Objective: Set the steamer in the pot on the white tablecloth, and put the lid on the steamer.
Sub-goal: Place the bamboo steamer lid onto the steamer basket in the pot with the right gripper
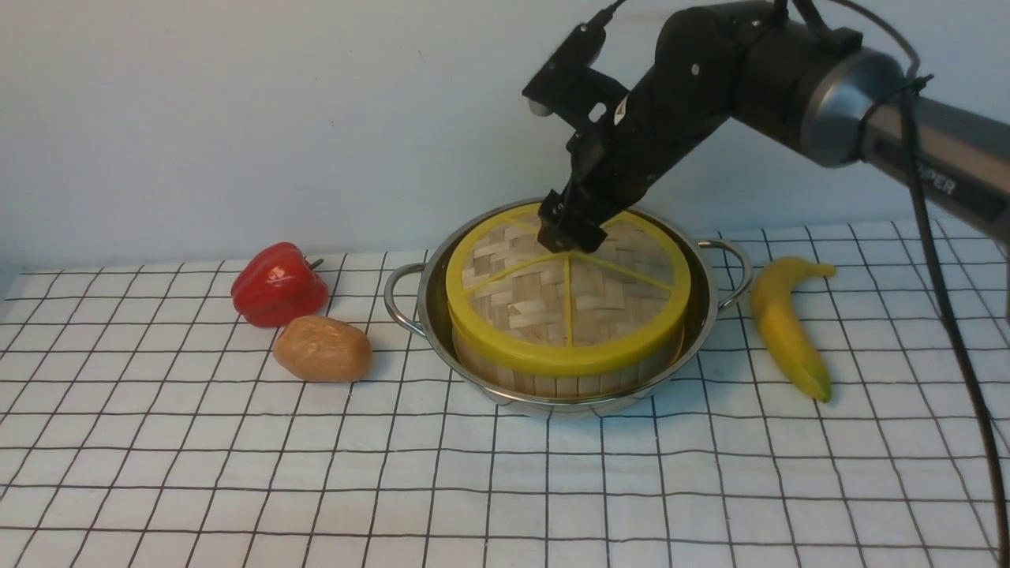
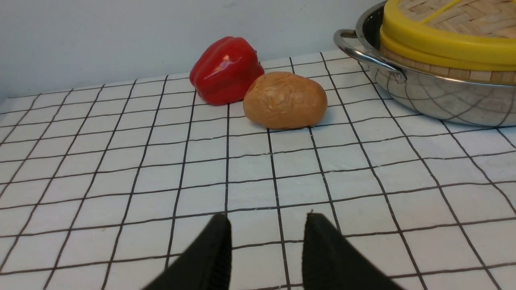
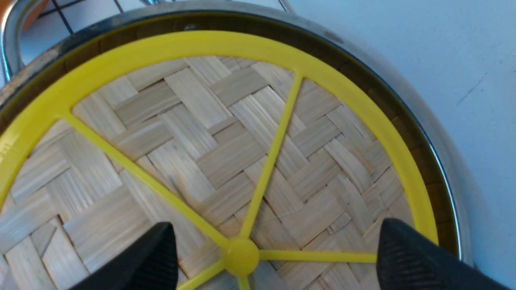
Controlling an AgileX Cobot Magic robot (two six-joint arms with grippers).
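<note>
- Your pot (image 1: 564, 315) sits on the white tablecloth (image 1: 237, 473) covering the desk, and the steamer (image 1: 564, 371) is already down inside it, with its slat wall showing under the yellow rim.
- The lid (image 1: 568, 300) lies on top of the steamer and looks level, its rim lined up with the rim below in the left wrist view.
- Your right tool (image 3: 274, 257) is spread wide, one finger on each side of the lid's centre knob (image 3: 241, 255), gripping nothing; from the front it sits right at the lid's middle.
- Your left tool (image 2: 266, 253) is spread too, empty, low over bare cloth, well apart from the pot.
- Judged from this, you are at the last step, the right tool starting to close, with both placements apparently done.
- Your next move should be to close the right fingers at the lid's middle without dragging the lid askew.
- Stay clear of the banana (image 1: 785, 323), the red pepper (image 1: 278, 284) and the brown bun (image 1: 323, 349) beside the pot.
</note>
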